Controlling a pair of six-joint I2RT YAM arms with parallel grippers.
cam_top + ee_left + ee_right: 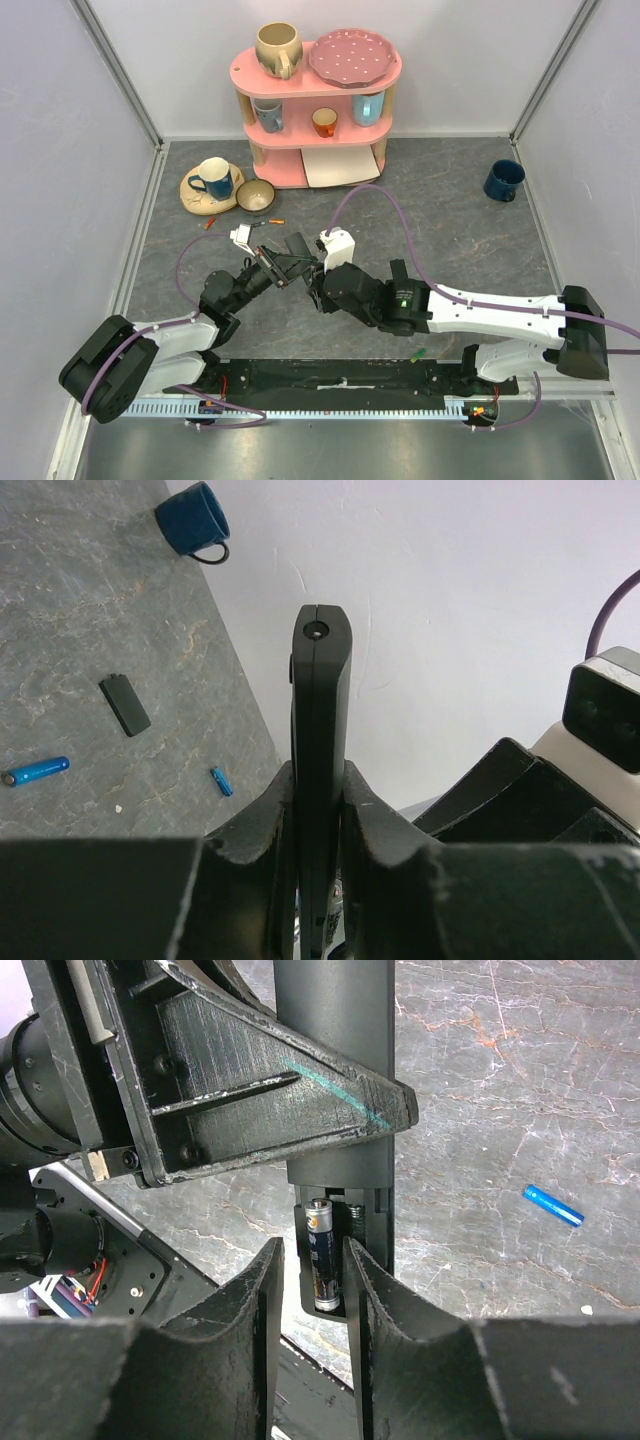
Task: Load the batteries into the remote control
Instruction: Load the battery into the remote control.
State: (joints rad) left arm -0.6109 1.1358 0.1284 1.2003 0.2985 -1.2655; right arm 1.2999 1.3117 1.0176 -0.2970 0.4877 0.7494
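Closest in the right wrist view, the right gripper (312, 1252) has its two fingers (268, 1300) standing a narrow gap apart on either side of a black battery (321, 1260) with a gold end. That battery lies lengthwise in the open compartment at the end of the remote control (338, 1050). The fingers sit very close to the battery's sides, but I cannot tell whether they actually pinch it or only flank it. The left gripper (318, 785) is clenched on the remote control (320, 680), which it holds off the table (450, 230), edge-on and upright between its fingers in its own wrist view. One broad black finger of that gripper crosses the remote's body just above the compartment in the right wrist view. From above, the two grippers meet nose to nose near the middle of the table, left gripper (288, 256) just beside right gripper (318, 272). Loose on the grey surface lie a nearer blue battery (35, 771) and a farther blue battery (221, 781), well apart from each other. A small flat black cover (125, 704) rests between them and farther back. A blue mug (503, 180) stands near the right wall, and a pink shelf (315, 110) carrying cups and a plate stands against the back wall.
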